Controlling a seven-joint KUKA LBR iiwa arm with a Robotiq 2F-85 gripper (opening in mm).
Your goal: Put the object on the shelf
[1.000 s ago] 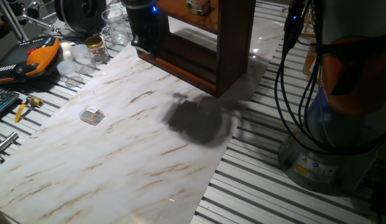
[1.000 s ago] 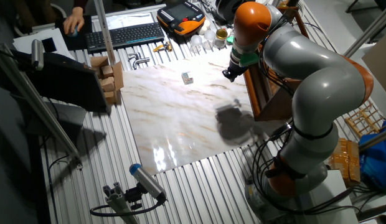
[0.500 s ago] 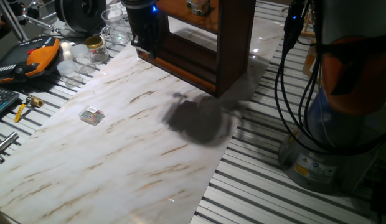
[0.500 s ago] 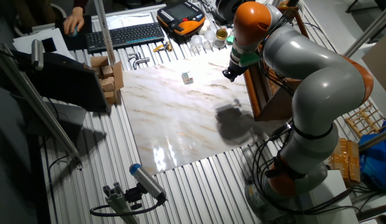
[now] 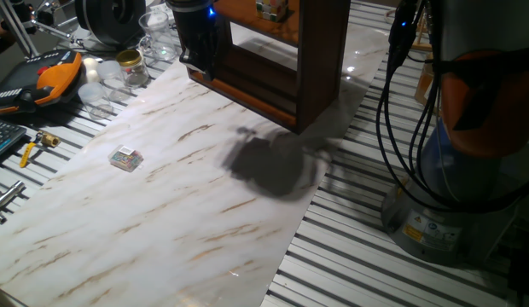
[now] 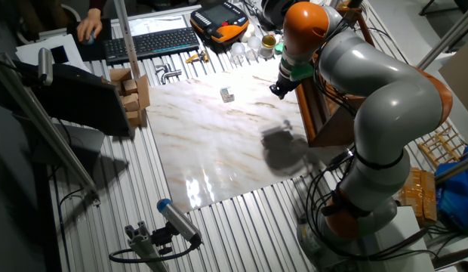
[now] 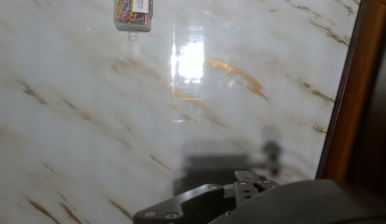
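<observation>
The puzzle cube (image 5: pixel 270 8) sits on the orange-brown board of the dark-brown shelf (image 5: pixel 320 60) at the top edge of one fixed view, only partly in frame. My gripper (image 5: pixel 203 72) hangs just left of the shelf, well above the marble table, and holds nothing that I can see. Its fingers are shut. In the other fixed view the gripper (image 6: pixel 277 89) is beside the shelf (image 6: pixel 324 121), and the cube is hidden. The hand view shows the shelf's frame (image 7: pixel 348 93) at the right and the gripper's fingers at the bottom.
A small clear plastic box of coloured paper clips lies on the marble table (image 5: pixel 179 222), left of the gripper; it also shows in the hand view (image 7: pixel 132 12). Jars, glassware and an orange pendant (image 5: pixel 55 77) crowd the far left edge. Cables hang at the right (image 5: pixel 392 77).
</observation>
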